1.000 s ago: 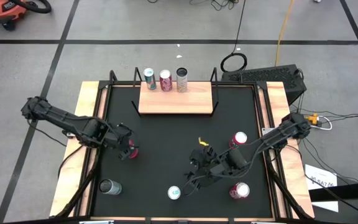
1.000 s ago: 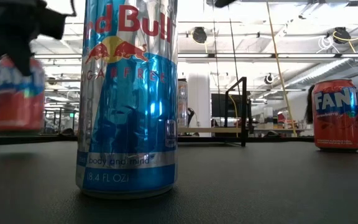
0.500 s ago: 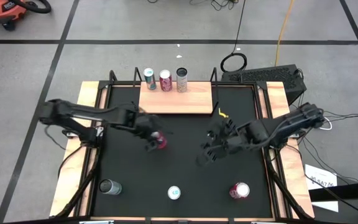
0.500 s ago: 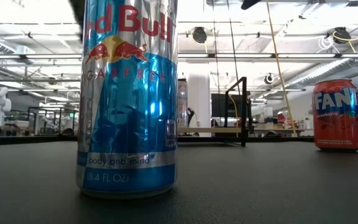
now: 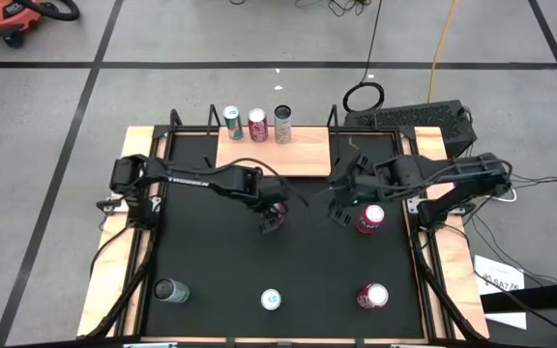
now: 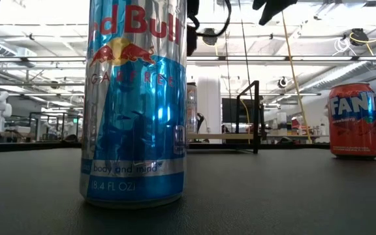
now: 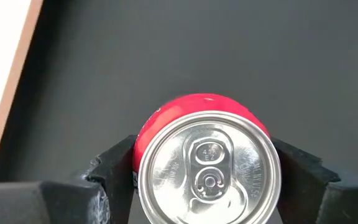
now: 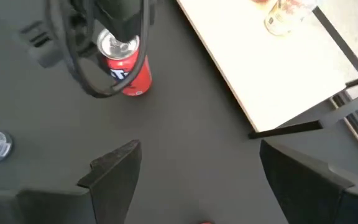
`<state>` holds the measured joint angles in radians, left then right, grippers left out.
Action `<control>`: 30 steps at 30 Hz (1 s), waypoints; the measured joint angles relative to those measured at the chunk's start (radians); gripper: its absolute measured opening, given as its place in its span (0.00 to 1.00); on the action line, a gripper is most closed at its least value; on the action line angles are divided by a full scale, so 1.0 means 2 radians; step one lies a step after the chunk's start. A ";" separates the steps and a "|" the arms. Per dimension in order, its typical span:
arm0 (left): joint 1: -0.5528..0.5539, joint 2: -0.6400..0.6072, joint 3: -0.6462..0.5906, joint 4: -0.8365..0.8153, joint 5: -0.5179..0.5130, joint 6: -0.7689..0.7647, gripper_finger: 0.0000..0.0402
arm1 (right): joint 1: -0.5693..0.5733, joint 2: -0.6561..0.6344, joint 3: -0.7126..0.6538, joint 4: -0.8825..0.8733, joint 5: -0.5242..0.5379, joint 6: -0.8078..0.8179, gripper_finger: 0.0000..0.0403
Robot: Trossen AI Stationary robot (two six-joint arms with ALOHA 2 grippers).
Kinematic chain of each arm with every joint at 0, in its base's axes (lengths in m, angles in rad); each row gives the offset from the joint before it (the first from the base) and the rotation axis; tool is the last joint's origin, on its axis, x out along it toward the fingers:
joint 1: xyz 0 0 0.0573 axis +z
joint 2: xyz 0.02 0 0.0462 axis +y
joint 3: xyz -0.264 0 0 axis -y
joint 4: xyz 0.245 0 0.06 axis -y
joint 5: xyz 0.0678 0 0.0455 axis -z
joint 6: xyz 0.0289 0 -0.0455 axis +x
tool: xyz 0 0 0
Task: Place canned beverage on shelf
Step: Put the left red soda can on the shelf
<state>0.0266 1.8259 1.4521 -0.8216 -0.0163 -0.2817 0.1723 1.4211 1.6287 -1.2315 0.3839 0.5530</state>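
A robotics lab: taped concrete floor (image 5: pixel 211 92), trailing cables (image 5: pixel 438 43), exposed ceiling pipes (image 6: pixel 364 65).

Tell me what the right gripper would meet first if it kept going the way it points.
Probably the mat. The right gripper is open and empty, and bare mat lies ahead; the shelf sits off to one side. Depth is unclear.

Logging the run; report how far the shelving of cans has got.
Done: three cans stand on the shelf. In hand: the left gripper is shut on a red can near the shelf; the right gripper is open and empty. Left: four cans on the table, including the red can beside the right gripper.
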 joint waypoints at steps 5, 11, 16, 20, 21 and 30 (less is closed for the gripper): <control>-0.005 0.013 0.002 0.003 0.002 0.000 0.71 | -0.015 -0.020 0.000 0.002 -0.011 -0.037 0.78; -0.004 0.016 0.006 -0.001 0.009 -0.026 0.89 | -0.027 -0.037 0.000 0.022 -0.011 -0.079 0.78; -0.003 0.006 0.054 -0.073 0.012 -0.043 0.97 | -0.042 -0.037 -0.003 0.045 -0.035 -0.115 0.78; -0.010 -0.028 0.082 -0.142 -0.019 -0.044 0.95 | -0.058 -0.037 -0.036 0.129 -0.096 -0.148 0.78; -0.012 -0.042 0.083 -0.154 -0.033 -0.044 0.95 | -0.061 -0.036 -0.046 0.151 -0.111 -0.160 0.78; -0.023 -0.185 0.075 -0.182 -0.180 -0.035 0.95 | -0.073 0.027 -0.093 0.340 -0.167 -0.275 0.82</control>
<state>-0.0201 1.4558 1.6024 -1.1851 -0.3760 -0.3520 0.0271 1.4752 1.4418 -0.5512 0.0502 0.0028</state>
